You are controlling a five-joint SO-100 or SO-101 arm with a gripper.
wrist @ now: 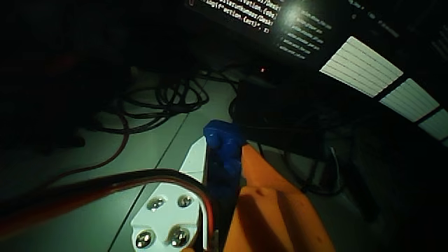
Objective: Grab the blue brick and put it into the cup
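A: Claw fills the wrist view, orange finger and white finger clamped on the blue brick.

B: Progress?

A: Grab looks done, brick lifted above the table. Drop remains; no cup in view.

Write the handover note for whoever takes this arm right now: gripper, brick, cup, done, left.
Gripper: shut on the blue brick, held between the white finger and the orange finger, lifted above the table.
Cup: not visible in the wrist view; the scene is dark, with cables and a lit screen behind.
Done: brick grabbed.
Left: locate the cup, carry the brick over it, release.
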